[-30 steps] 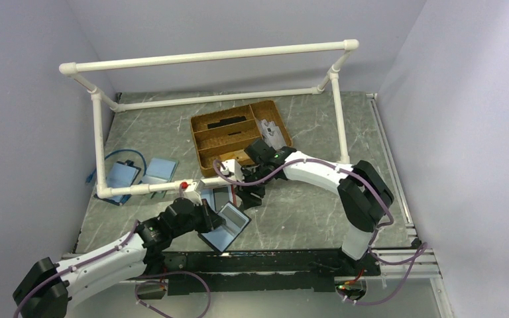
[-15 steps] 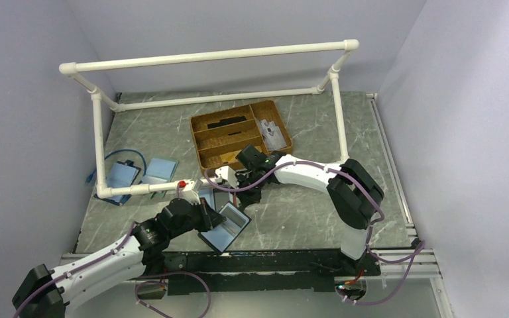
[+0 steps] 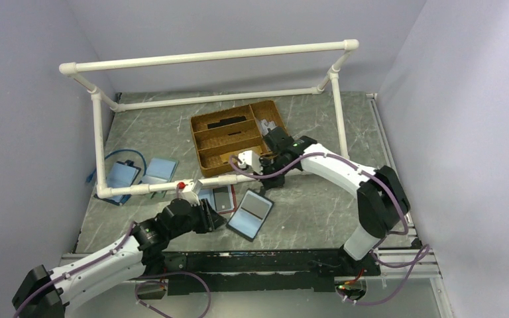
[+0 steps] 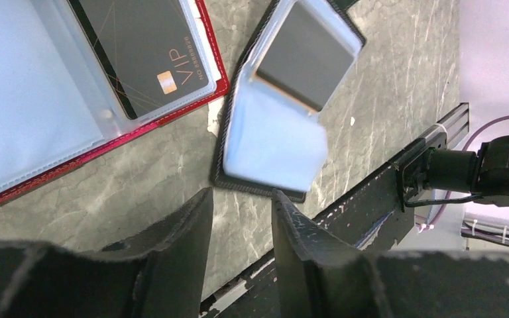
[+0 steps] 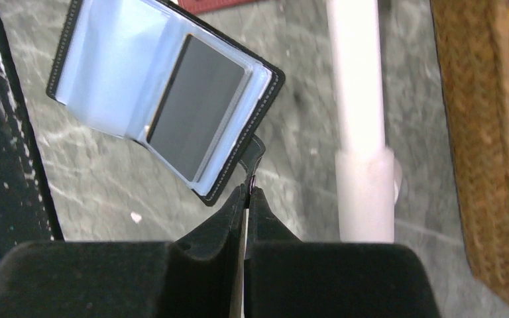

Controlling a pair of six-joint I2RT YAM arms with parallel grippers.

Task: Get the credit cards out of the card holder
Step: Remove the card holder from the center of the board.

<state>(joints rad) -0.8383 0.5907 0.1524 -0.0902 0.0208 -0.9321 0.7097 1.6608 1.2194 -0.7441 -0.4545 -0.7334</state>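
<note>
Starting at the far left of the grey table (image 3: 305, 205), two flat blue items (image 3: 120, 175) sit by a blue cable under the white pipe frame (image 3: 212, 56). Next comes the left gripper (image 4: 240, 199), low over the table with its jaws apart and nothing between them, just short of the card holder's near edge. Beside it a red wallet (image 4: 199, 99) is spread open, a dark card marked VIP (image 4: 149, 56) inside its clear sleeve. Just right of that is the card holder (image 3: 250, 214), black-edged and open, set at an angle. Its near half shows pale blue and its far half holds a dark card (image 5: 195, 106) behind clear plastic, so that card has not yet been taken out. The holder does not rest fully flat. At its far corner the right gripper (image 5: 247, 192) has its jaws pressed together on the holder's small black tab (image 5: 255, 156). Behind that arm, past the frame's near pipe, stands a wicker tray (image 3: 235, 110) with compartments.
</note>
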